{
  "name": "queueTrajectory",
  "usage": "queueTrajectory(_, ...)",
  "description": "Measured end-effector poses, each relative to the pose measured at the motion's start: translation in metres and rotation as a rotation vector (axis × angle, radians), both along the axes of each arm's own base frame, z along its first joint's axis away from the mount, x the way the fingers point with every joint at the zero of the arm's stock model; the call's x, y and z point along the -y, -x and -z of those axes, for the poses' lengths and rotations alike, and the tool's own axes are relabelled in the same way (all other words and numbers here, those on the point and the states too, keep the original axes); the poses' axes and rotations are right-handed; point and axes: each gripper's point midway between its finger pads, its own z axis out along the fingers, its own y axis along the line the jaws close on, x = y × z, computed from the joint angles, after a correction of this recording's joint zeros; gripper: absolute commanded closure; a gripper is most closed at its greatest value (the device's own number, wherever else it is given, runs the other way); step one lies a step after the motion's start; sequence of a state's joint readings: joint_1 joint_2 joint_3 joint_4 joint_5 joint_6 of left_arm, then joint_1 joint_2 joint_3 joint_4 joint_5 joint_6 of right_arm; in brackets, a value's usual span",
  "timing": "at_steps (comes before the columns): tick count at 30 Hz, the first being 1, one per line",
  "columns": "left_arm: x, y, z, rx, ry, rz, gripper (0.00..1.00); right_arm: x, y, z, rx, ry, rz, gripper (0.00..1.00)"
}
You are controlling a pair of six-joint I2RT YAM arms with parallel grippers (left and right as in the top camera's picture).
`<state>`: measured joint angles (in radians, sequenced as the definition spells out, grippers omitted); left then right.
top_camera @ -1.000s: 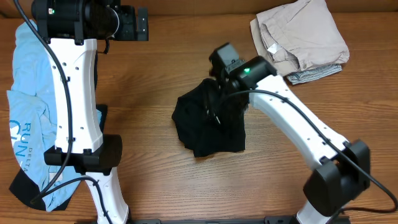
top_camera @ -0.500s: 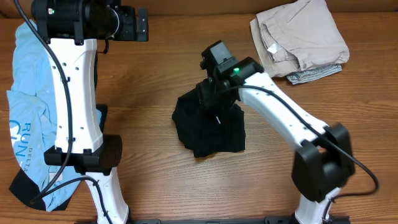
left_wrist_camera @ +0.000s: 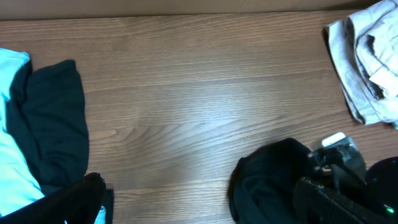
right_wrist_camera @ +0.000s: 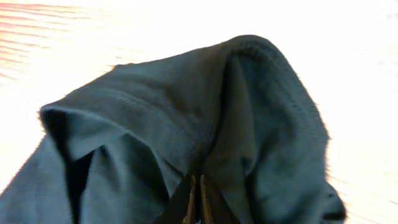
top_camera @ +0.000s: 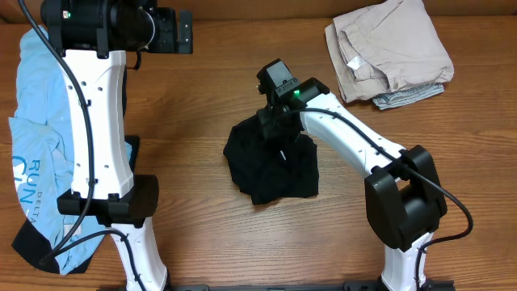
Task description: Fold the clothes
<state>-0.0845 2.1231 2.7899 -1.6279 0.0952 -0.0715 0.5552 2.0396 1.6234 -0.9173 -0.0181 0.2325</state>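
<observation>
A crumpled black garment (top_camera: 271, 174) lies mid-table, one of the clothes. My right gripper (top_camera: 272, 121) is shut on a raised fold at its far edge. In the right wrist view the fingers (right_wrist_camera: 198, 199) are pinched together with the black garment's fabric (right_wrist_camera: 186, 118) bunched around them. My left gripper (top_camera: 184, 32) hangs open at the far left, high above the table. Its fingers (left_wrist_camera: 68, 202) stand wide apart with nothing between them, and the black garment (left_wrist_camera: 267, 186) lies below to its right.
A light-blue printed tee (top_camera: 32, 162) with a dark part (left_wrist_camera: 50, 118) is spread along the left edge under the left arm. Folded beige pieces (top_camera: 392, 44) sit at the far right corner, also seen in the left wrist view (left_wrist_camera: 370, 62). Bare wood lies between them.
My right gripper has shifted a little left and toward the far side over the black garment and closed on its fold. The left arm has not moved.
</observation>
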Motion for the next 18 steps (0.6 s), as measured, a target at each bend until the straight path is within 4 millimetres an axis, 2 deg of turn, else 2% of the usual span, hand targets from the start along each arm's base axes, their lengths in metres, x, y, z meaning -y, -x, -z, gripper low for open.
queueTrajectory(3, -0.001, 0.0, 0.0, 0.001, -0.006, -0.003, 0.0, 0.017, 0.009, 0.002, -0.052, 0.048, 0.041, 0.96)
queueTrajectory(6, -0.002, 0.0, 0.0, 0.001, -0.009, -0.006, 0.0, 0.039, 0.015, -0.015, -0.096, 0.063, 0.093, 0.96)
queueTrajectory(8, -0.003, 0.0, 0.0, 0.001, -0.015, -0.01, 0.0, 0.054, 0.02, -0.041, -0.106, 0.039, 0.131, 0.96)
queueTrajectory(10, -0.004, -0.001, 0.0, 0.002, -0.022, -0.014, 0.0, 0.069, 0.025, -0.077, -0.09, -0.009, 0.165, 0.96)
queueTrajectory(12, -0.006, -0.001, 0.0, 0.002, -0.028, -0.019, 0.0, 0.083, 0.036, -0.106, -0.086, -0.039, 0.194, 0.96)
queueTrajectory(14, -0.007, -0.001, 0.0, 0.003, -0.035, -0.023, 0.0, 0.097, 0.054, -0.125, -0.106, -0.048, 0.216, 0.96)
queueTrajectory(16, -0.009, -0.001, 0.001, 0.004, -0.043, -0.029, 0.0, 0.104, 0.067, -0.13, -0.134, -0.043, 0.223, 0.96)
queueTrajectory(18, -0.01, -0.001, 0.001, 0.004, -0.048, -0.032, 0.0, 0.104, 0.073, -0.123, -0.163, -0.037, 0.223, 0.96)
